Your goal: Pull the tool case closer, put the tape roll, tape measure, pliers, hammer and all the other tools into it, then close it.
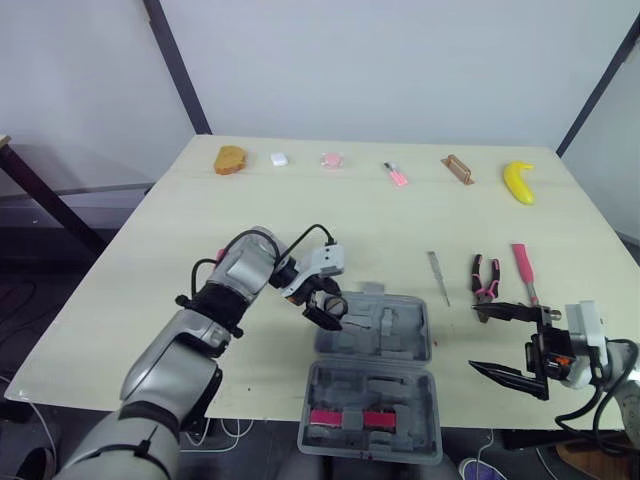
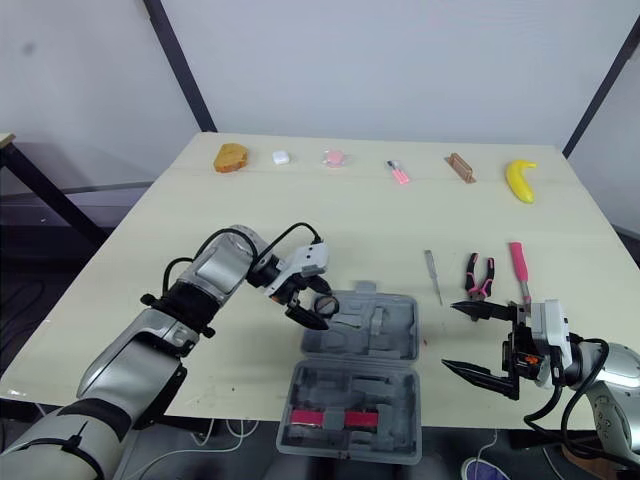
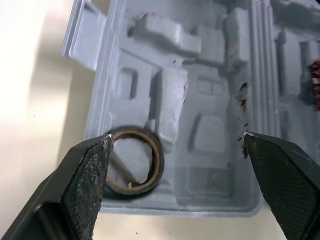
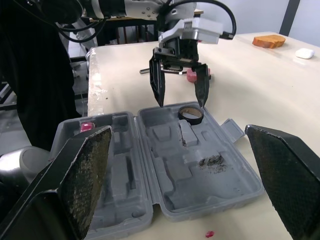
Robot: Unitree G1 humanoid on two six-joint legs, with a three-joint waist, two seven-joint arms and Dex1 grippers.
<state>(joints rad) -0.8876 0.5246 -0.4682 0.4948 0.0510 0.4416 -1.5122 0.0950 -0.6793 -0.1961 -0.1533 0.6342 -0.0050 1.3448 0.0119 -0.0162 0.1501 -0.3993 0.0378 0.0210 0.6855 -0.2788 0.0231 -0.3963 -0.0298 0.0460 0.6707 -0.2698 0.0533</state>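
The grey tool case (image 1: 395, 330) lies open at the table's front middle, its lid (image 1: 372, 395) toward me. A dark tape roll (image 3: 135, 162) rests in the case's far left corner (image 4: 191, 114). My left gripper (image 1: 326, 309) hovers just over that roll, open, holding nothing (image 3: 176, 137). My right gripper (image 1: 476, 338) stands open and empty to the right of the case. Beyond it on the table lie pink-handled pliers (image 1: 485, 277), a pink-handled hammer (image 1: 523, 268) and a thin screwdriver (image 1: 438, 275).
Along the far edge stand a brown bread-like piece (image 1: 231, 159), a white item (image 1: 279, 158), two small pink items (image 1: 332, 160) (image 1: 396, 174), a brown block (image 1: 457, 169) and a banana (image 1: 518, 181). A pink-red part (image 1: 345, 417) sits in the lid.
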